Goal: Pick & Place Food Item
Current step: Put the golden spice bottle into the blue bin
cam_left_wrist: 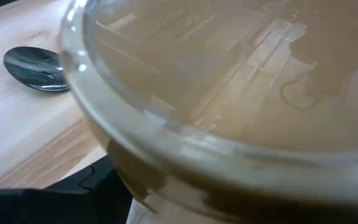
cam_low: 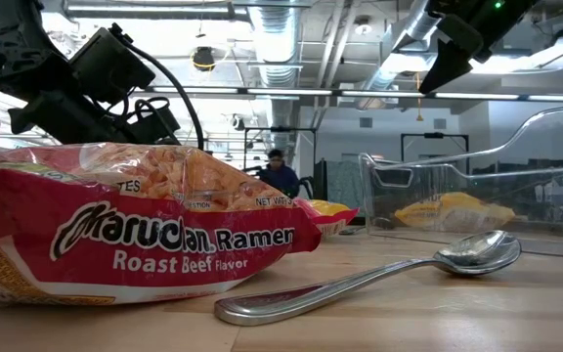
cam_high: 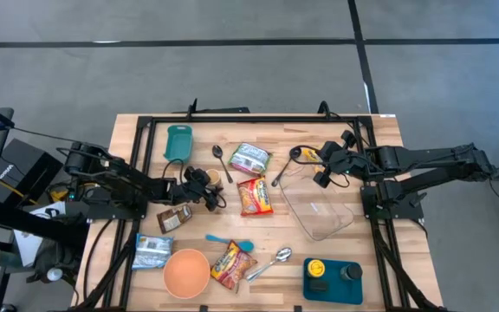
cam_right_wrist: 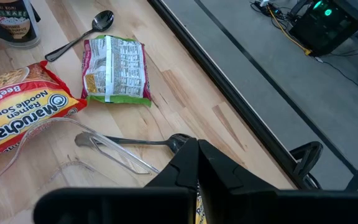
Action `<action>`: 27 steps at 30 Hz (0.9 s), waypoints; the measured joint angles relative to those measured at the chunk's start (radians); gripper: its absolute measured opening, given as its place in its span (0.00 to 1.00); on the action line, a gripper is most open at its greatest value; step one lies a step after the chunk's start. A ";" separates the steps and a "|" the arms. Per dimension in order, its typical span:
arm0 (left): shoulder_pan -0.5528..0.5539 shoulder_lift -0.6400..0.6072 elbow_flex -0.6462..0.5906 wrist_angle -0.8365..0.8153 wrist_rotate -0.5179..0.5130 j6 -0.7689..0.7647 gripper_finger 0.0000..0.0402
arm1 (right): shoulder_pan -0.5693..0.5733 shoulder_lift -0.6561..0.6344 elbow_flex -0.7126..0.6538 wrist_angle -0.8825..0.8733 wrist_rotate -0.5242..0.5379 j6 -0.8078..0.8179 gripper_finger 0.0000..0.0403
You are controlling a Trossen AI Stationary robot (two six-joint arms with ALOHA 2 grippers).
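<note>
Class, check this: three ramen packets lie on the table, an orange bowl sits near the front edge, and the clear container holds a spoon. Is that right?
Not quite. The high view shows the clear container holding no spoon; the spoons lie on the bare table. The ramen packets and the orange bowl are as stated.

Looking straight down from high above on the whole wooden table [cam_high: 258, 260]. Down at tabletop level, nearly touching a Maruchan ramen packet [cam_low: 135, 230], facing across into the room. On the left wrist, pressed close against a clear rounded container [cam_left_wrist: 229, 93]. On the right wrist, angled down over a second ramen packet [cam_right_wrist: 17, 112], also seen overhead [cam_high: 255, 197].
</note>
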 joint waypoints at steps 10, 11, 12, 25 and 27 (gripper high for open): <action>0.000 0.000 -0.001 0.043 0.007 0.002 0.70 | 0.000 0.000 0.000 0.000 0.000 0.000 0.00; 0.000 0.000 -0.001 0.053 0.007 0.003 0.70 | 0.000 0.000 0.000 0.000 0.000 0.000 0.00; 0.000 0.000 -0.001 0.059 0.008 0.004 0.70 | 0.000 0.000 0.000 0.000 0.000 0.000 0.00; 0.000 0.000 -0.001 0.288 0.162 0.077 0.71 | 0.000 0.000 0.000 0.000 0.000 0.000 0.00; 0.000 0.000 -0.001 0.351 0.199 0.101 0.71 | 0.000 0.000 0.000 0.000 0.000 0.000 0.00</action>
